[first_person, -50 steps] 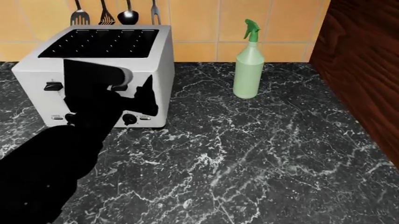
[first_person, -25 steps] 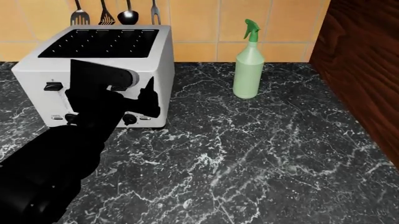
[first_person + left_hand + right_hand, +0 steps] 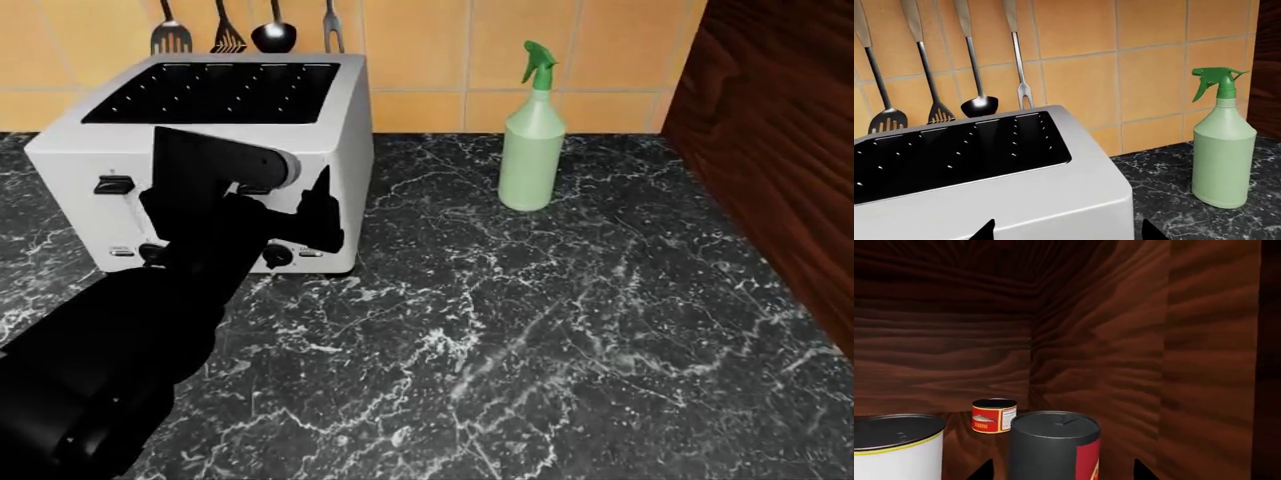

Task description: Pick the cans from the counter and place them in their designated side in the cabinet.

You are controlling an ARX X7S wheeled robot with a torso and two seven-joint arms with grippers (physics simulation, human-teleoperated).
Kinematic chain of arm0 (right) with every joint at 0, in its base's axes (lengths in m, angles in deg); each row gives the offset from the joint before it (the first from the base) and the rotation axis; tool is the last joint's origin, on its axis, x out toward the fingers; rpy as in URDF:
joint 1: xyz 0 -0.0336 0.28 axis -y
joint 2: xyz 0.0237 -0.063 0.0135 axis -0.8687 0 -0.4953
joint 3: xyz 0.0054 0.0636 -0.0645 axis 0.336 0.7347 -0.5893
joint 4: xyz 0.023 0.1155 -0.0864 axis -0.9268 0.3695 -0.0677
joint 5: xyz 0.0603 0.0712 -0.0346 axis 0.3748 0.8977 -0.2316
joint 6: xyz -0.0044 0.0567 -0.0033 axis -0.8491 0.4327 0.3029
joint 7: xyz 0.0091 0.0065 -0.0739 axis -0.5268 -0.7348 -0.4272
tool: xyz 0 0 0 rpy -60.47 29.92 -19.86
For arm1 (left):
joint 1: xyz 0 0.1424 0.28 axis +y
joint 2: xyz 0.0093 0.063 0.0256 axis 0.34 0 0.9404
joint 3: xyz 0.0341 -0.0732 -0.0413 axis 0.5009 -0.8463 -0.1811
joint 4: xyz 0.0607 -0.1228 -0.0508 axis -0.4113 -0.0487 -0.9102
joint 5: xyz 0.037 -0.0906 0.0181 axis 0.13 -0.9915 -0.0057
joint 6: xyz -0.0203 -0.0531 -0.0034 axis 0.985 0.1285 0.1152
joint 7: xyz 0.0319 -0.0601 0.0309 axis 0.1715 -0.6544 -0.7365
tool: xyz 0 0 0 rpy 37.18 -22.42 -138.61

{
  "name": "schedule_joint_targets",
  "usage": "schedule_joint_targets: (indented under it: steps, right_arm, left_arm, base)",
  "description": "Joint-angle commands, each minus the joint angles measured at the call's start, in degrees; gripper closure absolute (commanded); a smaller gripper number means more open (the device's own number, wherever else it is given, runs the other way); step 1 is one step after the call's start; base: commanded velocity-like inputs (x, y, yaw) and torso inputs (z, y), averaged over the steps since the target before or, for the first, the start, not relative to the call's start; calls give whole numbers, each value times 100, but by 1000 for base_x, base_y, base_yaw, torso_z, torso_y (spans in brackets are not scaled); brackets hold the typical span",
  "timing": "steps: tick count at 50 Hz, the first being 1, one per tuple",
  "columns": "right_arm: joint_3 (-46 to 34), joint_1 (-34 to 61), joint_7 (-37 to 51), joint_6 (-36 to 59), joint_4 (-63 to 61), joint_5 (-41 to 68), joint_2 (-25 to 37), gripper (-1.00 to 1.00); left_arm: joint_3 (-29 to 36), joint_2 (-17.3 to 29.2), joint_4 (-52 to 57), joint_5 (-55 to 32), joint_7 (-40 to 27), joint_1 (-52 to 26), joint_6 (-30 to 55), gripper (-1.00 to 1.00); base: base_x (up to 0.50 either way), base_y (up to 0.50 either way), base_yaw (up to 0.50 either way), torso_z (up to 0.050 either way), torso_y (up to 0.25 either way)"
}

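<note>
Cans inside wooden cabinet: dark can (image 3: 1054, 446) between right hand's spread tips, beside white can (image 3: 895, 447), small red one (image 3: 994, 415) behind | left hand (image 3: 287, 205) spread before toaster (image 3: 214, 120) on worktop (image 3: 561, 320)

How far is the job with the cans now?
No cans show on the counter. In the right wrist view, the dark can stands inside the wooden cabinet, beside a white can and a small red can. Whether the right gripper has released it is unclear.
</note>
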Motion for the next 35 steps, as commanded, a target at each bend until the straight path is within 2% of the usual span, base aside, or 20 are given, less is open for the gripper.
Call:
schedule_joint_targets:
  steps: [1,16,31,35]
  right_arm:
    - [-116,34,-85,34,-1,30,-78,-100]
    - [-147,22,-212,30,-1,31,-77,-100]
    - [-201,145,-741,114,-3,25,-219,-100]
    - [-108,164,-917,184,-77,-281,-223,-100]
  left_arm:
    - [-41,-396,-2284,-1915,-42,-672,-1450,-100]
    - [-41,-334,-2166,-1994,-40,-622,-1421,-100]
    - [-70,-286,-2051,-2075,-66,-559,-1417,-100]
    - [-79,-277,-2024,-2096,-55,-539,-1429,-100]
  base:
    - [-207,-1,0,0,0]
    - [-483,-3,0,0,-1]
    - [0,0,0,0,-1]
    - [0,0,0,0,0]
